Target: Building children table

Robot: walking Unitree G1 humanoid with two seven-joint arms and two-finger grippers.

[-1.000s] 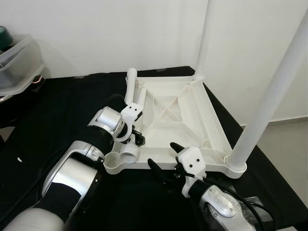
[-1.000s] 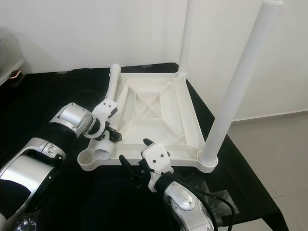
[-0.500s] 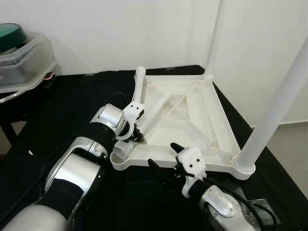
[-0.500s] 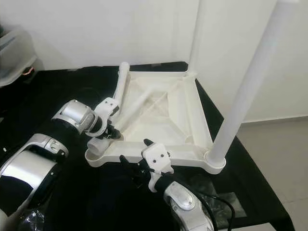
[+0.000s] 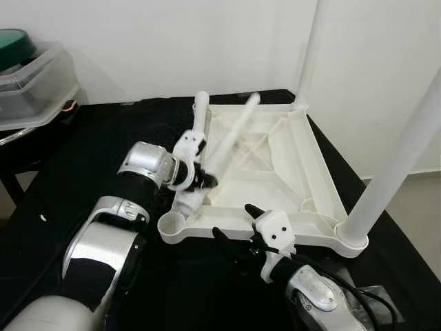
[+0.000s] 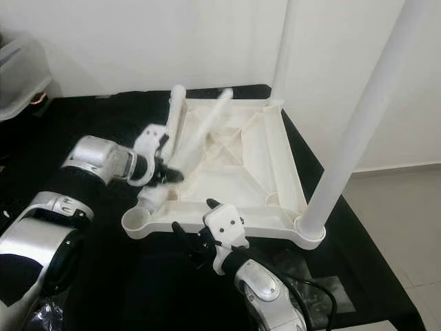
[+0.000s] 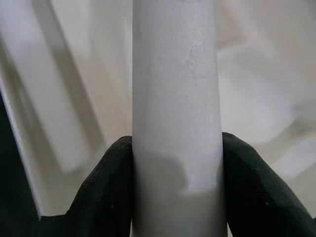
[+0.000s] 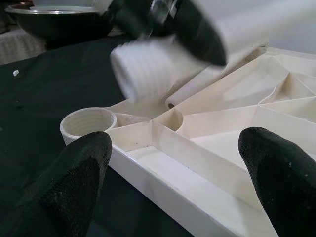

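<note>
A black tabletop (image 5: 83, 158) carries an upturned white children's table top (image 5: 282, 165), its ribbed underside facing up. At far left sits a clear plastic bin (image 5: 27, 89).

The left end effector (image 5: 200, 179) is clamped on a loose white table leg (image 5: 227, 141), its two black fingers (image 7: 111, 182) pressed against either side of the tube. The grip is near the leg's lower end. From there the leg's long axis slants up and away toward about 1 o'clock, its far end blurred over the ribbed underside. Its near, open end (image 5: 187, 201) points down toward 7 o'clock — straight at the empty round corner socket (image 5: 171, 224), which lies just beside and below it, not yet touching. That is the relation that matters: the leg likely needs tipping upright and lowering into this socket, and the left arm is the nearer one.

Another leg (image 5: 200, 114) lies along the left rim of the table top.

The right end effector (image 5: 238, 238) hovers at the near edge of the table top, fingers spread wide and holding nothing — the socket sits at about 10 o'clock from it.

Two legs are already standing: one at the far right corner (image 5: 306, 55), one at the near right corner (image 5: 396, 162).
</note>
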